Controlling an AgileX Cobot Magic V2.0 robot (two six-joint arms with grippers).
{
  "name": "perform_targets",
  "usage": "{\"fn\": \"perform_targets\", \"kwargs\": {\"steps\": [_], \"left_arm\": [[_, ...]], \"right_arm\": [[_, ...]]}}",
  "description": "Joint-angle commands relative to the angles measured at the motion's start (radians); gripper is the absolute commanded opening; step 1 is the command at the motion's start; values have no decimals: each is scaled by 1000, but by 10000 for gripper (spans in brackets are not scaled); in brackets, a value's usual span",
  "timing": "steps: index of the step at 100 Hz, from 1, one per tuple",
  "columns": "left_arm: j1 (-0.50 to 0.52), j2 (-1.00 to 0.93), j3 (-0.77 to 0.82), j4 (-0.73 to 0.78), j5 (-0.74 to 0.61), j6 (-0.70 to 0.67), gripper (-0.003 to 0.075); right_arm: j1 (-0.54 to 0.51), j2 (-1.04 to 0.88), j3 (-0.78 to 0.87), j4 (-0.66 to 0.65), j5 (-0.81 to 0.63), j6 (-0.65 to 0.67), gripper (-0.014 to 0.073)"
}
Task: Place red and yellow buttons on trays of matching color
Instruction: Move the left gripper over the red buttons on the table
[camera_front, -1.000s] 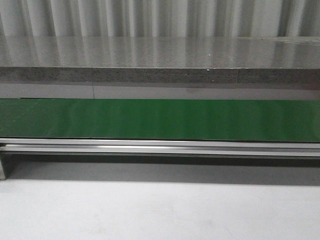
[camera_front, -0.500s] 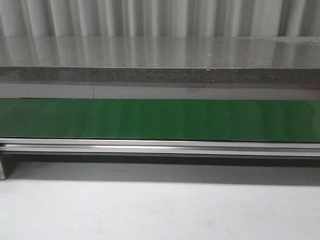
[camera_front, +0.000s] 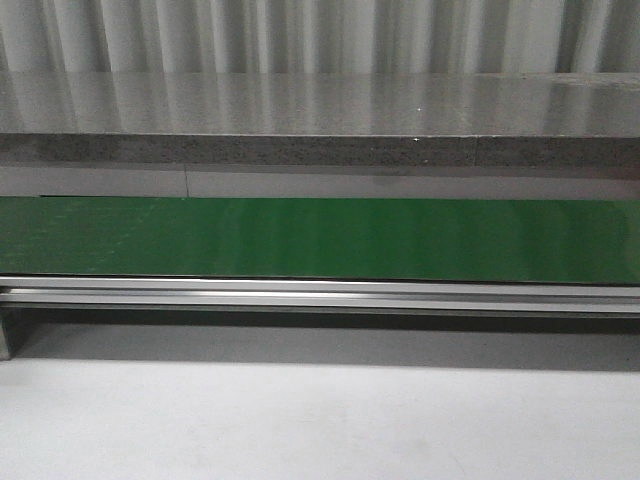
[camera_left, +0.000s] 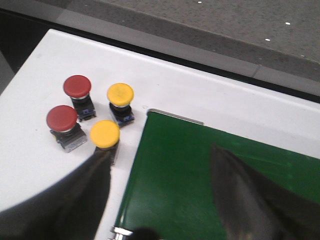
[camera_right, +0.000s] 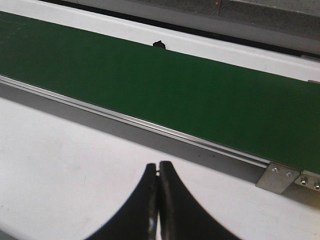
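Observation:
In the left wrist view two red buttons (camera_left: 77, 86) (camera_left: 62, 118) and two yellow buttons (camera_left: 120, 93) (camera_left: 105, 134) stand together on the white surface (camera_left: 200, 95) beside the end of the green belt (camera_left: 210, 190). My left gripper (camera_left: 159, 159) is open and empty above the belt's end; one finger (camera_left: 85, 190) is close to the nearer yellow button. My right gripper (camera_right: 159, 167) is shut and empty over the white table, in front of the belt (camera_right: 150, 80). No tray shows in any view. Neither gripper shows in the front view.
The green belt (camera_front: 320, 238) runs across the front view with a metal rail (camera_front: 320, 293) along its near side and a grey stone ledge (camera_front: 320, 150) behind it. A metal bracket (camera_right: 280, 176) sits at the belt's end in the right wrist view.

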Motion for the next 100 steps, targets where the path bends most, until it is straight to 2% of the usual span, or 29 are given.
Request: {"fn": "perform_targets", "kwargs": {"steps": [1, 17, 37, 65, 100], "left_arm": [[40, 66, -88, -5, -32, -10, 538], [94, 216, -228, -5, 101, -10, 493], [152, 396, -378, -5, 226, -10, 492], [245, 538, -574, -11, 438, -29, 492], [267, 741, -767, -136, 593, -69, 492]], "right_arm": [[5, 8, -23, 17, -61, -9, -53], [5, 8, -23, 17, -61, -9, -53], [5, 8, -23, 17, -61, -9, -53], [5, 8, -23, 17, -61, -9, -53], [5, 8, -23, 17, -61, -9, -53]]}}
